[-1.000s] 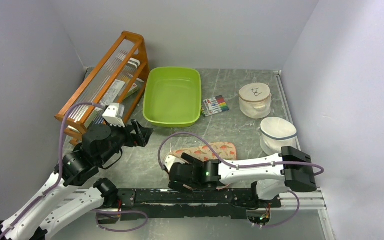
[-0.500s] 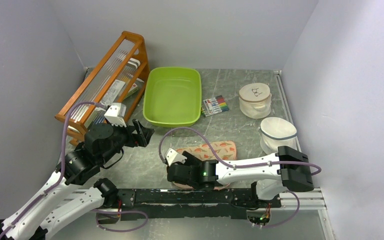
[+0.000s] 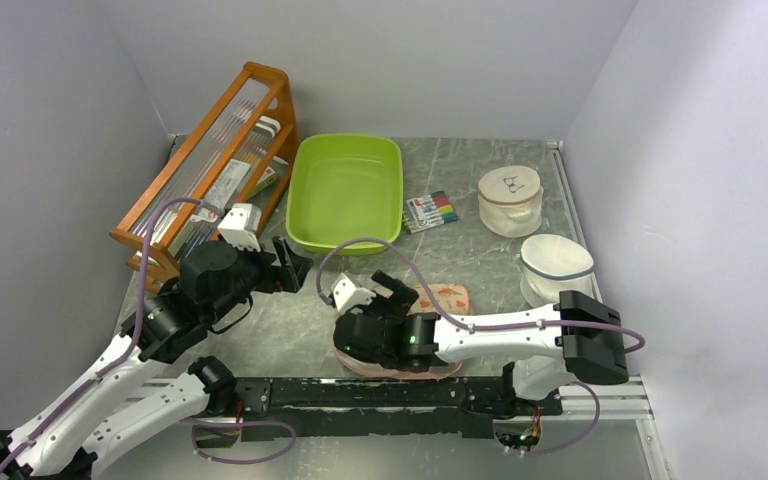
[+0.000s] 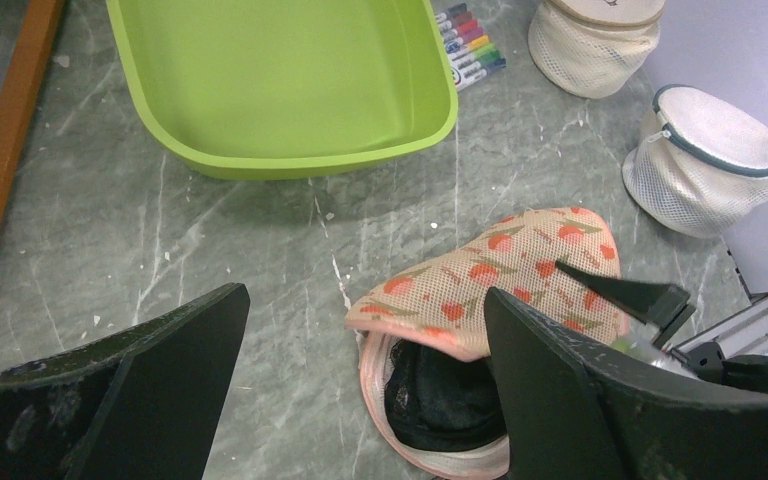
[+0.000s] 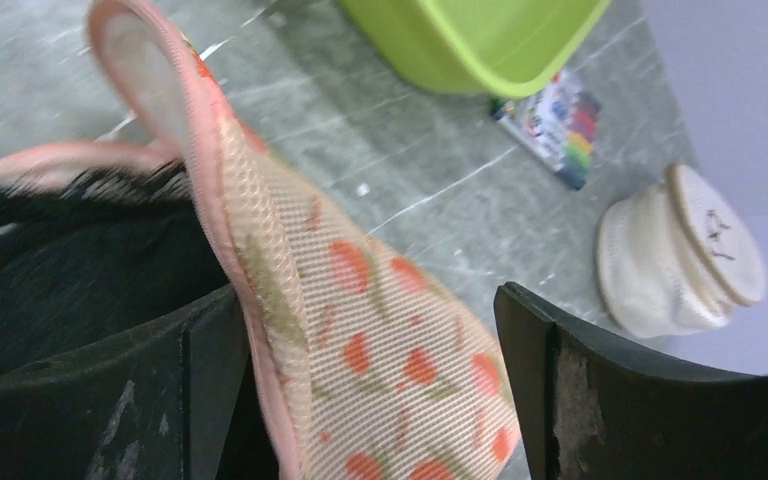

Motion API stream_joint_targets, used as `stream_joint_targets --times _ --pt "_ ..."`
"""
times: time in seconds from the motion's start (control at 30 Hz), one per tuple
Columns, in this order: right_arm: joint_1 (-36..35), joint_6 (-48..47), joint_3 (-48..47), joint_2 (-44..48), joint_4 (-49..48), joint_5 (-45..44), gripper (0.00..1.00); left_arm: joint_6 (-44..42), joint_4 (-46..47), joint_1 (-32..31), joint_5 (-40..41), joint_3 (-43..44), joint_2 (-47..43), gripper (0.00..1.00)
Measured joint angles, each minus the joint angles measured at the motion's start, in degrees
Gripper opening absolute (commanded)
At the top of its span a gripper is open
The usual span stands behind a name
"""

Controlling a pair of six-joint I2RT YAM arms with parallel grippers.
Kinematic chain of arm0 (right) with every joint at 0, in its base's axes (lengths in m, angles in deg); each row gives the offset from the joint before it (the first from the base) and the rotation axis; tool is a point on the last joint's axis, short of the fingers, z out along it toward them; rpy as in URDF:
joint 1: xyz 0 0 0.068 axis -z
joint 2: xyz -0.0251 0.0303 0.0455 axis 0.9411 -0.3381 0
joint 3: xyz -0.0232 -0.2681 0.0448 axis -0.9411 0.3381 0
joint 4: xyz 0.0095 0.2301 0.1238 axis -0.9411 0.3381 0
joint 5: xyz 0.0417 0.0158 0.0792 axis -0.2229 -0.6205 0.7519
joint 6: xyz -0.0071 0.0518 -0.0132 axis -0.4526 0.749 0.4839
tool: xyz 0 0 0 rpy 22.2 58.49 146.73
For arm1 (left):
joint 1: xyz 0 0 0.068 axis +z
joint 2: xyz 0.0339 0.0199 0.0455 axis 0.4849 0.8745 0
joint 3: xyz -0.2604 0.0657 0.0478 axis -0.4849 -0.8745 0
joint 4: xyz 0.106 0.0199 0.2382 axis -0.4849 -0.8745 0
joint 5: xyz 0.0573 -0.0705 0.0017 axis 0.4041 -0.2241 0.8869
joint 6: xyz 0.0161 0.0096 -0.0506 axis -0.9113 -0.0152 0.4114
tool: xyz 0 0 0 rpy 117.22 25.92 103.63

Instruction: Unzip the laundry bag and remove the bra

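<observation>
Lying between spread right fingers (image 5: 650,400): raised flap of the laundry bag (image 5: 360,330)

Mesh-cloth laundry bag (image 4: 480,280), glossy plastic tray (image 4: 280,80), matt marbled table (image 4: 160,250), wooden rack (image 4: 10,100)

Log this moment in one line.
laundry bag open, flap up | bra inside | left gripper open, hovering | right gripper open, straddling flap

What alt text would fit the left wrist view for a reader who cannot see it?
An unzipped peach-print laundry bag lies on a grey table, its flap lifted to show a black bra inside, the right gripper's fingertip over the flap. The left gripper, jaws open, frames the foreground; a green tray, markers and two white mesh tubs sit behind.
</observation>
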Motion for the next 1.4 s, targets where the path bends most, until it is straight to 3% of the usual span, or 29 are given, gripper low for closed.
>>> stream_joint_targets --times 0.3,0.57,0.87,1.2,1.4 --pt "10.8 -17.2 0.7 -1.7 -14.5 -2.5 1.0 1.8 -1.7 0.0 0.0 0.7 -0.2 0.99" --pt "14.4 -29.2 0.1 -7.7 -26.3 -1.5 1.0 2.6 -3.0 0.0 -1.6 0.7 1.9 0.99" --pt "18.4 -38.1 -0.1 -9.5 -36.8 6.8 1.0 3.7 -3.5 0.1 -3.6 0.7 2.7 0.99" --pt "22.3 -34.4 -1.3 -4.9 -35.6 21.2 1.0 4.8 -4.2 0.1 -4.6 0.7 3.0 0.99" --pt "27.6 -20.5 -10.8 -1.8 -26.1 27.6 1.0 4.8 -4.3 0.1 -5.0 1.7 5.1 0.99"
